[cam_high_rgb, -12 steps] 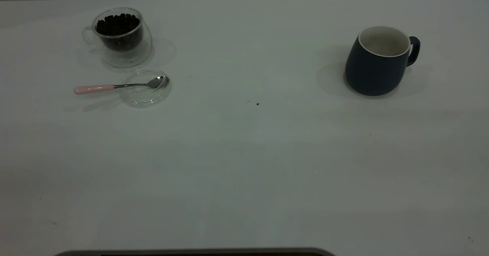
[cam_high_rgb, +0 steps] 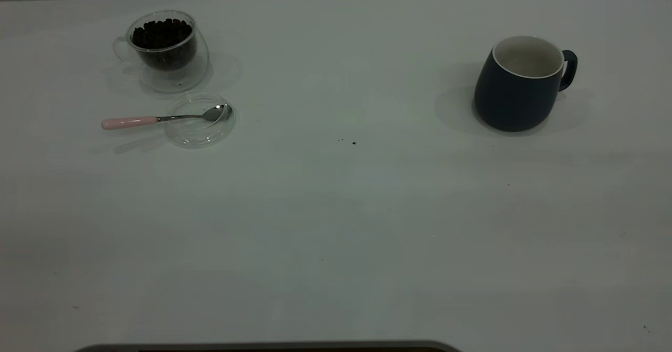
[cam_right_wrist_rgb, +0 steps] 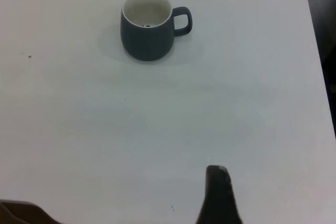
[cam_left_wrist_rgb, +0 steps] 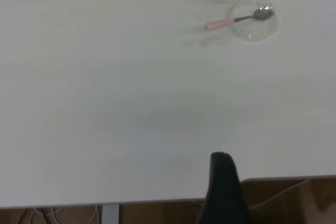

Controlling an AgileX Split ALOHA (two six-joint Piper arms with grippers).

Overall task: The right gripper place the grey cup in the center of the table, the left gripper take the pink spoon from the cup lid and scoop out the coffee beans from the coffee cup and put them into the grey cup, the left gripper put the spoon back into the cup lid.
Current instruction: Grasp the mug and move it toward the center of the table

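The grey cup (cam_high_rgb: 517, 86), a dark mug with a pale inside, stands upright at the table's right side with its handle turned right; the right wrist view shows the cup (cam_right_wrist_rgb: 147, 27) far off. At the back left, a glass coffee cup (cam_high_rgb: 164, 44) holds dark coffee beans. In front of it lies the clear cup lid (cam_high_rgb: 202, 131). The pink spoon (cam_high_rgb: 157, 119) rests with its bowl on the lid and its handle pointing left. Neither arm appears in the exterior view. My left gripper (cam_left_wrist_rgb: 221, 157) hovers open at the near table edge, far from the spoon (cam_left_wrist_rgb: 236, 20). My right gripper (cam_right_wrist_rgb: 217, 170) is open, well short of the cup.
A few dark crumbs (cam_high_rgb: 353, 143) lie near the middle of the white table (cam_high_rgb: 336, 236). The table's right edge (cam_right_wrist_rgb: 315, 51) runs close to the mug. A dark strip (cam_high_rgb: 262, 348) borders the near edge.
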